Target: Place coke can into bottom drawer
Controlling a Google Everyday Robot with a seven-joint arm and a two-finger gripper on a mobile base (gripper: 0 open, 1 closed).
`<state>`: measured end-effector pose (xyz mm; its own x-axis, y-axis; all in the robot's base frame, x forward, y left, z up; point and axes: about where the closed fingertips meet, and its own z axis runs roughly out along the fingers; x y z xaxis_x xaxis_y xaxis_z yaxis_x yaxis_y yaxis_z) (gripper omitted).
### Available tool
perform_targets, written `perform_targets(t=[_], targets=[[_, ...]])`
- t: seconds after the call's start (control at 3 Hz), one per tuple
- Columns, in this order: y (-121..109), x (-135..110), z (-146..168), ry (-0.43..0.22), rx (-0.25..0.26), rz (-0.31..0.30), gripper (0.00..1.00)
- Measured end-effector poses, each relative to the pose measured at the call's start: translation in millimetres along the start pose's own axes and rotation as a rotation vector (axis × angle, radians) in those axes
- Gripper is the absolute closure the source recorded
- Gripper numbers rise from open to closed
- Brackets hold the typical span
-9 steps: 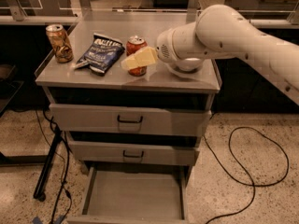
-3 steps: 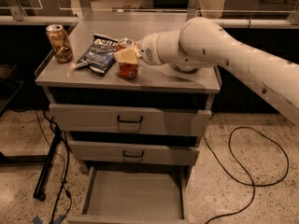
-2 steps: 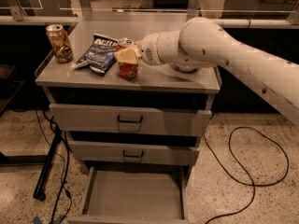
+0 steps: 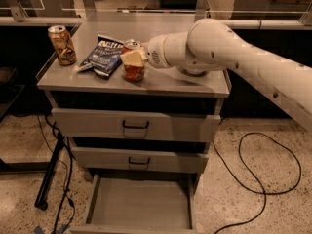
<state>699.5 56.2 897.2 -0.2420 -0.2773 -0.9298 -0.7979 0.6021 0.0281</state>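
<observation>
Leftward since three seconds ago, my gripper [image 4: 132, 57] sits upper centre beside the chip bag [image 4: 105, 55], jaws closed around the can [image 4: 134, 73] low at the cabinet top [image 4: 195, 84], gripped for carrying down to the open drawer [image 4: 141, 208] at frame bottom.

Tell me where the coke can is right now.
In the camera view, the coke can stands on the cabinet top near its front edge, just right of the chip bag, with the gripper clamped on its upper half.
</observation>
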Motion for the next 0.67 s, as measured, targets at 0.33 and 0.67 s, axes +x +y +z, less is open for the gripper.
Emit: perform_targets(t=[0.33,0.67], targets=[[13,-10,-16,-0.034,0.008,0.007,1.00],[53,-17,-61,-0.067,0.044,0.011,1.00]])
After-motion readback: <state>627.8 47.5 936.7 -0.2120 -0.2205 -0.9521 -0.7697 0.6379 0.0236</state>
